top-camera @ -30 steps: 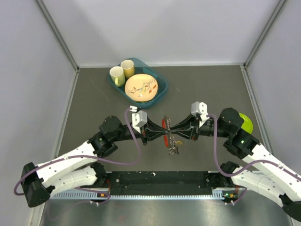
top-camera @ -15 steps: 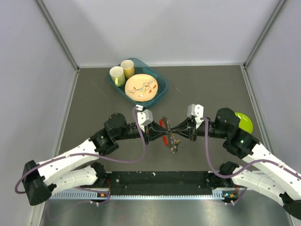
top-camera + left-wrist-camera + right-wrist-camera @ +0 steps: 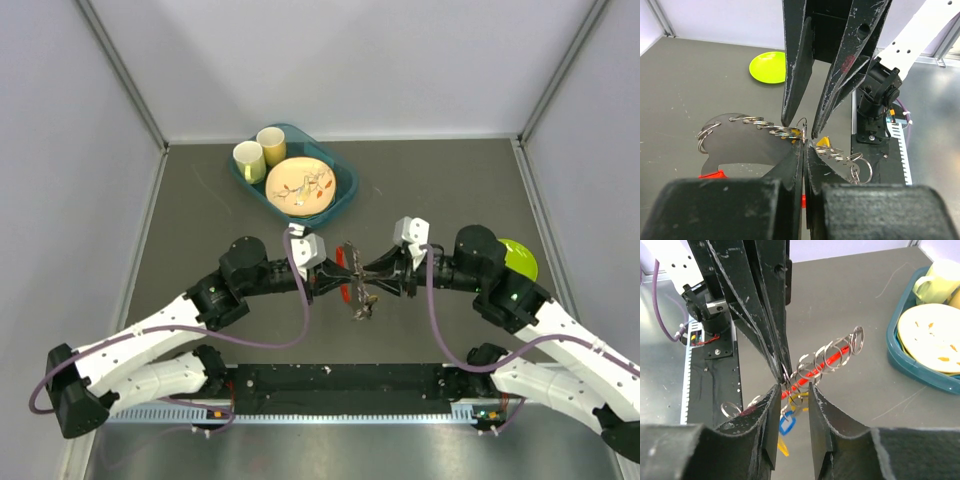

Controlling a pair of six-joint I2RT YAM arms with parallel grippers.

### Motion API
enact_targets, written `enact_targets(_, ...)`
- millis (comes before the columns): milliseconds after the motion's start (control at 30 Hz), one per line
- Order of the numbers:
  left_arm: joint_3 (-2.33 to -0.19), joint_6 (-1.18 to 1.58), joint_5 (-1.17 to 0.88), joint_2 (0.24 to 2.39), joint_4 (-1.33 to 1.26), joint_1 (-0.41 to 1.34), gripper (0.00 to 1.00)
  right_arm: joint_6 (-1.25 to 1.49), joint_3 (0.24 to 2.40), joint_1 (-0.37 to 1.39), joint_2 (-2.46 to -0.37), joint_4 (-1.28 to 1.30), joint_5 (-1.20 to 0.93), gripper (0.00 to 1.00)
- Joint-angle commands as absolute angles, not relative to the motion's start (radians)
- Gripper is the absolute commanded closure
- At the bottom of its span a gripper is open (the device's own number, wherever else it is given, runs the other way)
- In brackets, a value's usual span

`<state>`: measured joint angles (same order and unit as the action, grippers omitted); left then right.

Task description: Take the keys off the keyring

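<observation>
Keyring [image 3: 345,290] is held above the tabletop [image 3: 200,210], pinched in the shut jaws of the left gripper [image 3: 340,272]. Right gripper [image 3: 369,272] jaws are parted narrowly around it, with the keys [image 3: 363,310] hung underneath.

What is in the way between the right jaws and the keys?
Nothing I can see. The right gripper has its jaws open right at the keyring, with the keys hanging from it. The left gripper pinches the keyring from the other side.
</observation>
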<state>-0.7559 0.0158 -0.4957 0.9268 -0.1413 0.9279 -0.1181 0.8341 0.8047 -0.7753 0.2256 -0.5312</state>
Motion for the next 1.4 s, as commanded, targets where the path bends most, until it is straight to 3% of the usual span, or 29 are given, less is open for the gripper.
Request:
enact_targets(0,-0.775,-0.003,-0.535,0.887,-0.209,0.917,1.0,-0.097,0.862,0.808,-0.749,0.242,-0.529,0.71)
enact_targets(267,-0.767,0.067,-0.566,0.879,-0.273,0.899,1.0,-0.101,0.857,0.808,-0.745,0.249,-0.535,0.82)
enact_targets(967,-0.673,0.229,-0.552,0.89,-0.544,0.896,1.0,0.054,0.798,0.808,-0.796,0.046,-0.644,0.84)
enact_targets(1000,-0.67,0.23,-0.551,0.887,-0.549,0.896,1.0,0.055,0.795,0.808,-0.796,0.043,-0.641,0.91)
enact_targets(1067,-0.666,0.232,-0.548,0.884,-0.552,0.896,1.0,0.054,0.804,0.808,-0.807,0.06,-0.64,0.99)
enact_targets(1367,-0.724,0.138,-0.531,0.891,-0.358,0.896,1.0,-0.054,0.807,0.81,-0.752,0.115,-0.56,1.0)
